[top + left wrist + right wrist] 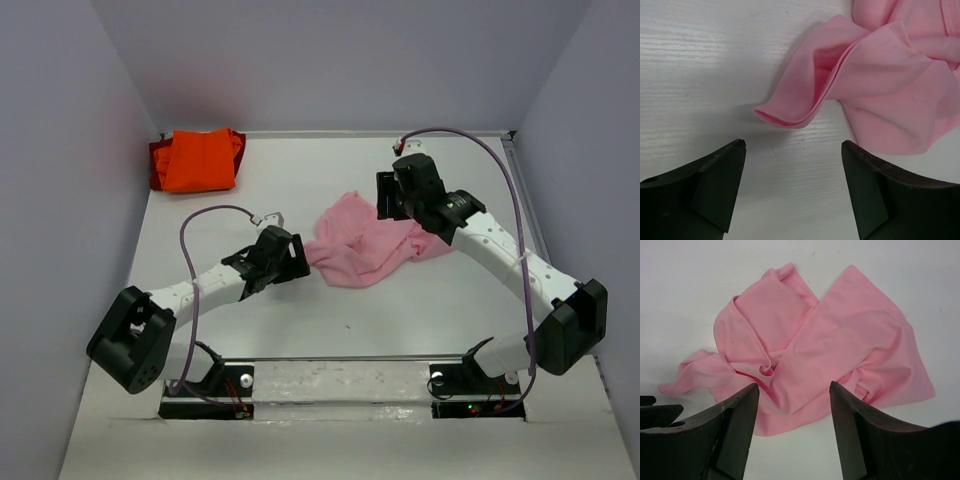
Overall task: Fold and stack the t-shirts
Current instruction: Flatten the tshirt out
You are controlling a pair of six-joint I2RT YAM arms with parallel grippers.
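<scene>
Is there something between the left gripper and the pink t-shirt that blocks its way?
Nothing visible does. Between the open left gripper and the nearest fold of the pink t-shirt there is only bare table.

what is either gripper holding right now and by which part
Nothing is held: the left gripper is open just short of the pink t-shirt, the right gripper open over it.

Light pink t-shirt (362, 248) — crumpled, unfolded, one edge curled up — lies mid-scene in the top view, slightly toward 1 o'clock; orange t-shirts (198, 160), folded in a pile, sit at 11 o'clock
</scene>
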